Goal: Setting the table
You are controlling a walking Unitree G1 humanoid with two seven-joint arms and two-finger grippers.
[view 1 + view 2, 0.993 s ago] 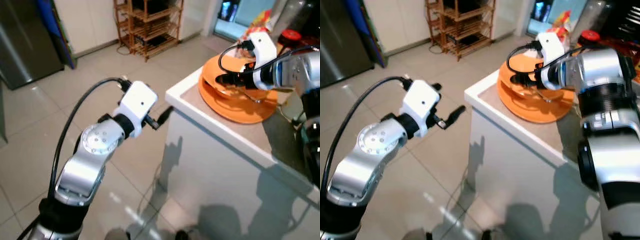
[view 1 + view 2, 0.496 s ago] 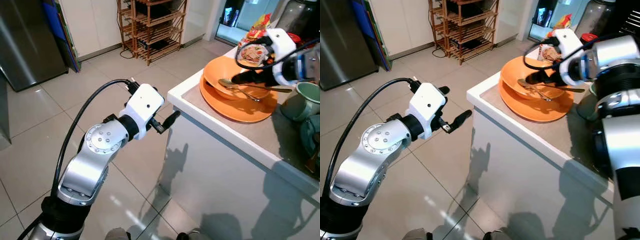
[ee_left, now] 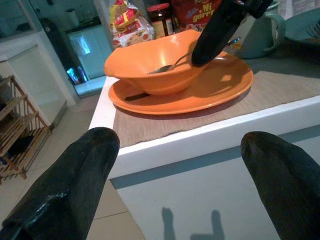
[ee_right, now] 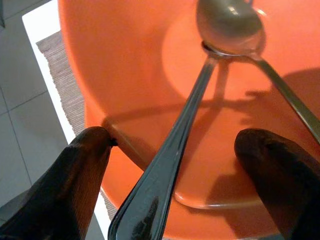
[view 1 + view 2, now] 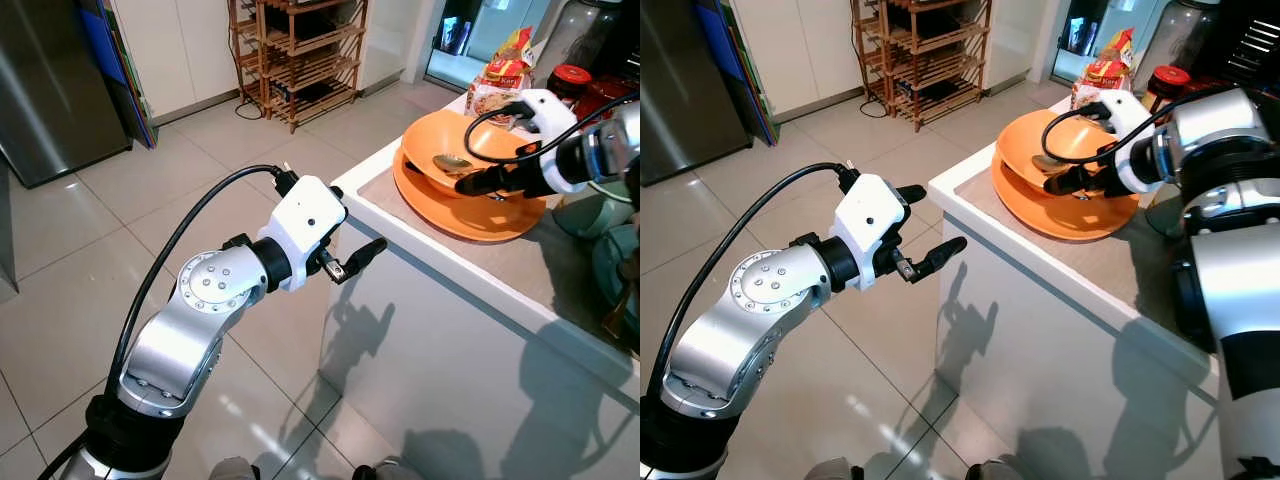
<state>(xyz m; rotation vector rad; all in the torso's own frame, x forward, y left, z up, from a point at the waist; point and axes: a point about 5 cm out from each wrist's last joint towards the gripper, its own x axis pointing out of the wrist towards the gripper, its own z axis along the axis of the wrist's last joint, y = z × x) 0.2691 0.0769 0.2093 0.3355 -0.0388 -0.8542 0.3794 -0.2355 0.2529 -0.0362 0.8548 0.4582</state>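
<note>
— What's different from a moment back?

— The right claw has pulled back from over the orange bowl and now sits just beside its near rim; the left claw has come closer to the table corner. (The head camera shifted a little too.)

— And the fingers?

— Both spread apart, gripping nothing. From the right wrist, the two black fingertips flank the bowl's edge, with a spoon's handle running between them untouched.

— Where are the task's things?

— The bowl sits on an orange plate, which rests on a grey-brown mat at the table's corner. Inside the bowl lie two spoons, their heads together near the bowl's centre and handles leaning out over its rim.

— Around the bowl?

— Behind it stand a snack packet and a red-lidded jar; beyond the bowl from the table's corner is a pale green mug. The left claw hangs in the air off the table's corner, over the tiled floor, pointing at the bowl.
</note>
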